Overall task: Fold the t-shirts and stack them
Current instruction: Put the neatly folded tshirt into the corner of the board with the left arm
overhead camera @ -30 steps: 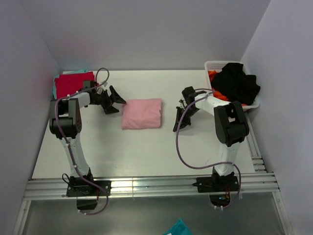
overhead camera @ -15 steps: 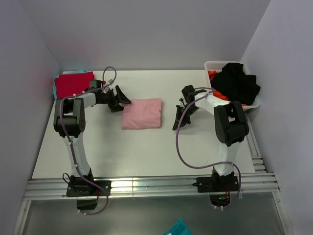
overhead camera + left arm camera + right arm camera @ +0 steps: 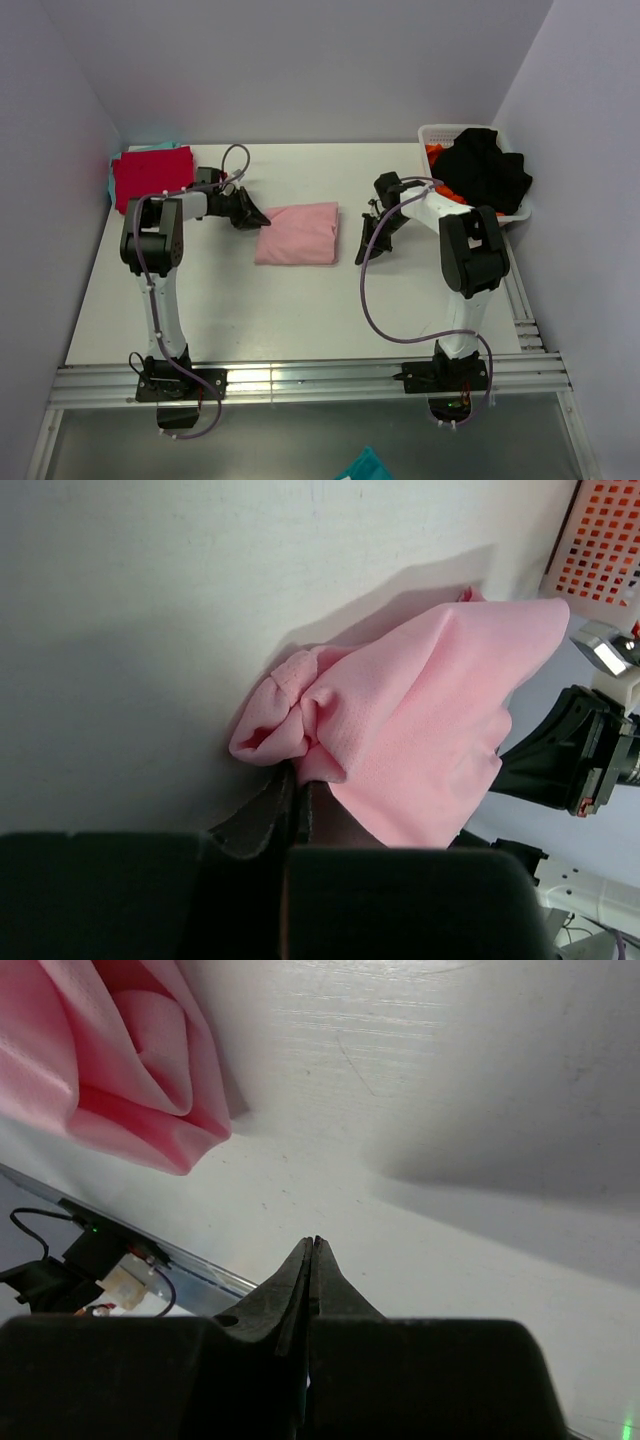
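— While your left jaws are clamped on the left edge of the pink tee (image 3: 297, 234), in the middle of the counter (image 3: 210, 300), is this the stacking step?
— You'd judge so. Your right jaws are pressed together, empty, just right of it. Next, carry it to the red tee (image 3: 150, 172) at the far left corner, fold intact.
— Which view proves the pinch?
— Your left wrist view shows cloth bunched at the tips. The overhead view hides that.
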### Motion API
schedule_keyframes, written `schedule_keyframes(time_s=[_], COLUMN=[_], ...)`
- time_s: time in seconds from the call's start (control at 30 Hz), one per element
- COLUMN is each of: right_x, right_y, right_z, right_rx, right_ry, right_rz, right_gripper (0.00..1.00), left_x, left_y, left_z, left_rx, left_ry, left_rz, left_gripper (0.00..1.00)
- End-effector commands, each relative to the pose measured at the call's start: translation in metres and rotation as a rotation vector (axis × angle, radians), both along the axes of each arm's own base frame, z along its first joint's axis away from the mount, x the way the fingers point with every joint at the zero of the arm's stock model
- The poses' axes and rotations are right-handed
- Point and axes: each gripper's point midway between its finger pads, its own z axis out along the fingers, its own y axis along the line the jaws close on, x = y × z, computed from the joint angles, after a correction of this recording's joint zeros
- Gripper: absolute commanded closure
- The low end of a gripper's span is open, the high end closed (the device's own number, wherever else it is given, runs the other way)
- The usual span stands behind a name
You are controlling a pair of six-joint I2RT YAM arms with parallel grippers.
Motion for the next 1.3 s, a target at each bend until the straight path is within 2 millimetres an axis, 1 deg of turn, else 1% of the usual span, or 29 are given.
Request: schedule_keyframes(time_s=[0.0, 0.03, 0.1, 0.13, 0.17, 0.2, 0.27, 0.3, 0.33, 0.37, 0.4, 0.43, 0.5, 0.53, 0.6, 0.63, 0.67, 0.7, 0.73, 0.8, 0.83, 0.9, 0.93, 1.0, 1.03, 1.07, 1.1, 1.2, 1.27], right_x=[0.009, 0.01, 0.012, 0.012, 0.012, 0.012, 0.012, 0.012, 0.011, 0.011, 0.01, 0.009, 0.008, 0.007, 0.006, 0.006, 0.005, 0.004, 0.005, 0.003, 0.002, 0.001, 0.0, -0.003, -0.005, -0.006, -0.009, -0.01, -0.01], right_y=[-0.005, -0.005, -0.005, -0.004, -0.003, -0.003, -0.002, -0.002, -0.003, -0.003, -0.004, -0.004, -0.005, -0.005, -0.005, -0.004, -0.004, -0.003, -0.003, -0.003, -0.002, -0.002, -0.003, -0.004, -0.005, -0.005, -0.007, -0.008, -0.008], right_z=[0.009, 0.01, 0.01, 0.01, 0.01, 0.011, 0.011, 0.011, 0.011, 0.011, 0.011, 0.011, 0.012, 0.012, 0.011, 0.012, 0.011, 0.01, 0.01, 0.01, 0.01, 0.01, 0.009, 0.007, 0.006, 0.005, 0.003, 0.001, -0.001], right_rx=[0.001, 0.004, 0.012, 0.017, 0.02, 0.025, 0.028, 0.028, 0.026, 0.024, 0.022, 0.019, 0.022, 0.023, 0.024, 0.026, 0.029, 0.032, 0.033, 0.038, 0.042, 0.04, 0.037, 0.033, 0.028, 0.024, 0.018, 0.008, 0.003], right_ry=[-0.03, -0.03, -0.034, -0.032, -0.032, -0.031, -0.03, -0.031, -0.029, -0.031, -0.029, -0.029, -0.031, -0.027, -0.024, -0.024, -0.019, -0.015, -0.014, -0.009, -0.005, 0.001, 0.002, 0.012, 0.018, 0.022, 0.03, 0.034, 0.041], right_rz=[-0.002, -0.004, -0.012, -0.014, -0.015, -0.017, -0.019, -0.017, -0.016, -0.011, -0.011, -0.01, -0.011, -0.012, -0.013, -0.016, -0.014, -0.015, -0.017, -0.018, -0.017, -0.017, -0.016, -0.017, -0.016, -0.016, -0.017, -0.019, -0.019], right_gripper=[1.0, 1.0, 1.0, 1.0, 1.0, 1.0, 1.0, 1.0, 1.0, 1.0, 1.0, 1.0, 1.0, 1.0, 1.0, 1.0, 1.0, 1.0, 1.0, 1.0, 1.0, 1.0, 1.0, 1.0, 1.0, 1.0, 1.0, 1.0, 1.0], left_x=[0.018, 0.036, 0.053, 0.071, 0.081, 0.101, 0.115, 0.131, 0.138, 0.141, 0.149, 0.153, 0.159, 0.164, 0.167, 0.172, 0.173, 0.176, 0.179, 0.181, 0.185, 0.188, 0.192, 0.193, 0.193, 0.193, 0.193, 0.191, 0.19], left_y=[0.016, 0.015, 0.015, 0.016, 0.017, 0.018, 0.025, 0.026, 0.034, 0.037, 0.041, 0.049, 0.055, 0.075, 0.087, 0.098, 0.104, 0.111, 0.125, 0.139, 0.154, 0.169, 0.185, 0.195, 0.206, 0.21, 0.212, 0.213, 0.214], left_z=[-0.02, -0.001, 0.013, 0.036, 0.046, 0.065, 0.078, 0.091, 0.094, 0.097, 0.102, 0.104, 0.111, 0.115, 0.12, 0.128, 0.131, 0.138, 0.142, 0.151, 0.159, 0.167, 0.174, 0.182, 0.187, 0.191, 0.201, 0.219, 0.225], left_rx=[0.128, 0.125, 0.134, 0.13, 0.127, 0.122, 0.117, 0.111, 0.109, 0.097, 0.09, 0.079, 0.061, 0.059, 0.059, 0.058, 0.058, 0.058, 0.054, 0.041, 0.029, 0.002, -0.012, -0.043, -0.052, -0.054, -0.056, -0.071, -0.071], left_ry=[0.01, -0.038, -0.067, -0.105, -0.125, -0.178, -0.183, -0.22, -0.224, -0.216, -0.231, -0.231, -0.242, -0.249, -0.255, -0.271, -0.275, -0.29, -0.296, -0.314, -0.33, -0.344, -0.359, -0.373, -0.377, -0.383, -0.402, -0.43, -0.438], left_rz=[0.064, 0.066, 0.073, 0.08, 0.088, 0.096, 0.12, 0.126, 0.14, 0.149, 0.161, 0.176, 0.196, 0.231, 0.253, 0.273, 0.282, 0.297, 0.325, 0.35, 0.382, 0.407, 0.444, 0.459, 0.484, 0.491, 0.495, 0.498, 0.508], left_gripper=[1.0, 1.0, 1.0, 1.0, 1.0, 1.0, 1.0, 1.0, 1.0, 1.0, 1.0, 1.0, 1.0, 1.0, 1.0, 1.0, 1.0, 1.0, 1.0, 1.0, 1.0, 1.0, 1.0, 1.0, 1.0, 1.0, 1.0, 1.0, 1.0])
